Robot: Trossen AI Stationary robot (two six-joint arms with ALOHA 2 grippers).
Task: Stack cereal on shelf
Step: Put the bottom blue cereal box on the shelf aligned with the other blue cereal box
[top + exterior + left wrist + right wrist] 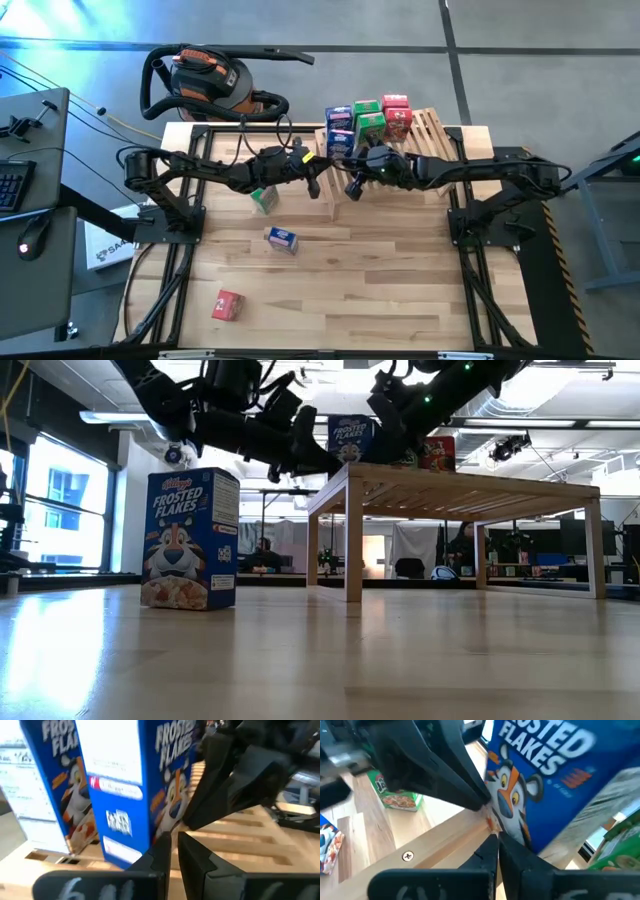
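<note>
Looking down, we see both grippers meeting at the front edge of the shelf (432, 130), where six boxes stand: two blue (340, 128), two green (370, 118) and two red (397, 112). Our left gripper (318, 178) comes in from the left and our right gripper (352, 186) from the right, the two nearly tip to tip just in front of the blue boxes. Both have their fingers pressed together and hold nothing. In the left wrist view the fingers (160, 857) sit just below a blue box (135, 785) that stands on the slats, with a second blue box beside it; the front reads "FROSTED FLAKES". In the right wrist view the closed fingers (492, 852) point at the base of a blue box (540, 785) marked "FROSTED FLAKES" with a cartoon tiger, at the shelf's edge. Three boxes lie off the shelf on the table (400, 290): a green one (264, 198) near the left gripper, a blue one (282, 239) farther out, and a red one (228, 305) well apart. From table height, that loose blue box (191, 538) reads "Kellogg's FROSTED FLAKES".
</note>
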